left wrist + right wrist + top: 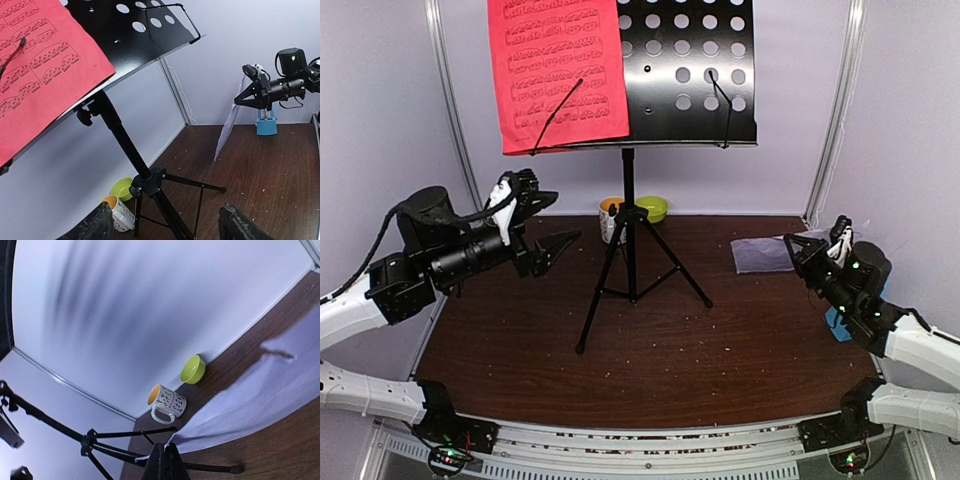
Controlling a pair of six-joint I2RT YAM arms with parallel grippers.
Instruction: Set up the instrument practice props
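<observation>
At 3 o'clock the right gripper [798, 245] pinches the lilac page [760, 255] by its edge, likely for the bare half of the desk [696, 88]; the left gripper [552, 222], 9 o'clock, gapes empty.

Lab test booth: plain lilac walls [380, 120] around a brown table [650, 350].

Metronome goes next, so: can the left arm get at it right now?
Probably not: the metronome stands at the far right edge, behind the right gripper and its lilac page, with the music stand between.

red sheet [560, 70] | black perforated stand [696, 122] | lilac page [760, 256] | green bowl [653, 208]
</observation>
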